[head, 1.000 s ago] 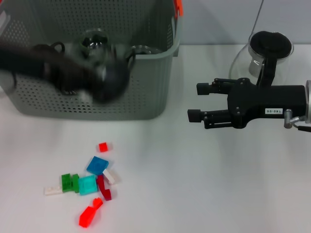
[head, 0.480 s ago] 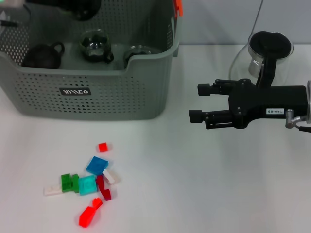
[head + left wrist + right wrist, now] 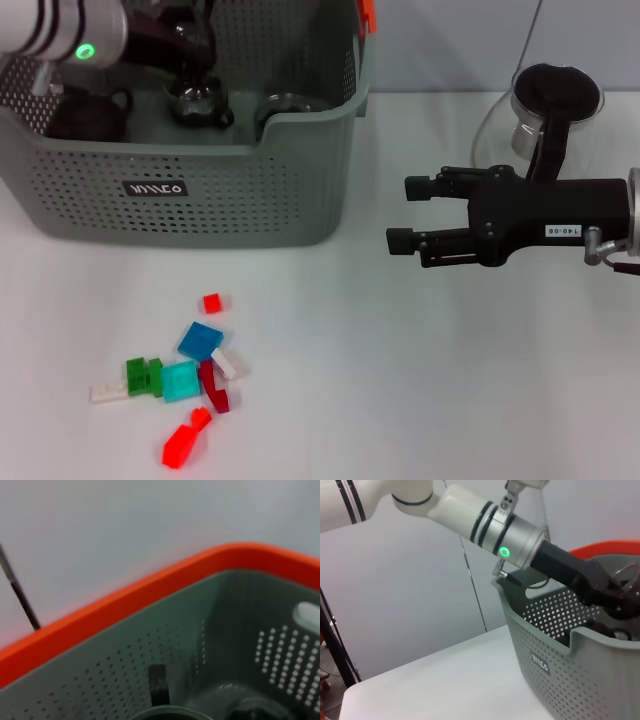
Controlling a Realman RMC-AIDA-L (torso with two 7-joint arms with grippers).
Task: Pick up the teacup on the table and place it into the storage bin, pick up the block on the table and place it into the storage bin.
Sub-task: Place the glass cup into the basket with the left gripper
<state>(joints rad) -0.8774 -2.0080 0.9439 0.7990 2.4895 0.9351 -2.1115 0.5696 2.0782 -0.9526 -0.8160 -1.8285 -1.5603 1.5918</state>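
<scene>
The grey perforated storage bin [image 3: 250,200] stands at the back left, and its inner wall [image 3: 100,680] fills the lower part of the left wrist view. Inside it sit a glass teacup [image 3: 195,95], a second glass cup [image 3: 287,104] and a dark teapot [image 3: 85,112]. My left gripper [image 3: 185,45] reaches down into the bin from above, with something dark at its tip [image 3: 615,592]; its fingers are not clear. Loose blocks lie on the table at the front left: a small red one [image 3: 211,302], a blue one [image 3: 201,341], a teal one [image 3: 181,381]. My right gripper [image 3: 405,212] hovers open and empty, right of the bin.
A glass pitcher with a black lid [image 3: 555,100] stands at the back right, behind my right arm. An orange band runs along the bin's far rim. More blocks, green [image 3: 143,375], white [image 3: 108,393] and orange-red [image 3: 185,440], lie in the pile.
My left arm swept from in front of the bin up over its back, then came down into it. The right arm and the blocks have not moved.
</scene>
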